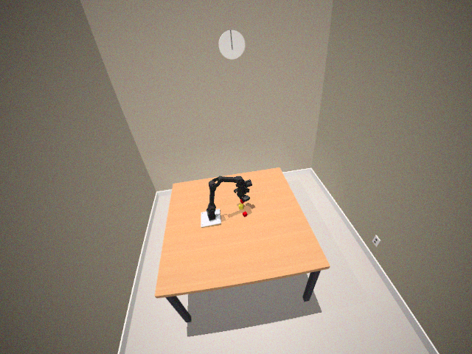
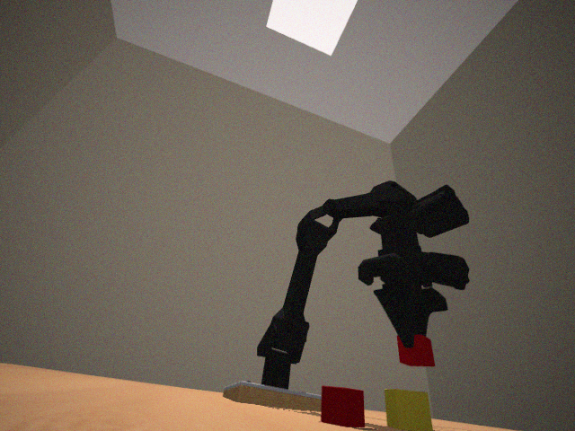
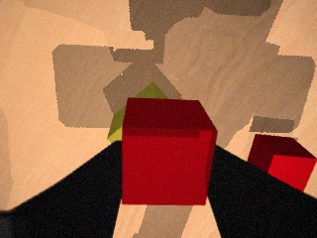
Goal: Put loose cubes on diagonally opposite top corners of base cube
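In the exterior view, the left-hand cube (image 1: 244, 214) (image 2: 342, 407) (image 3: 291, 169) and right-hand cube (image 1: 240, 206) (image 2: 408, 410) (image 3: 154, 90) sit apart on the table (image 1: 243, 251) (image 2: 92, 399) (image 3: 30, 149), the raised cube (image 1: 242, 201) (image 2: 420, 353) (image 3: 165, 166) between the gripper's (image 1: 243, 199) (image 2: 413, 342) (image 3: 165, 164) fingers above the right-hand one. The arm's base plate (image 1: 204, 224) (image 2: 243, 391) lies on the table, left of all three. In the wrist view, the raised cube partly covers the yellow one.

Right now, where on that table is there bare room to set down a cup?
In the top view, bare wood shows between the white base plate and the near table edge, and right of the cubes. It is crowded around the yellow cube, under the claw.
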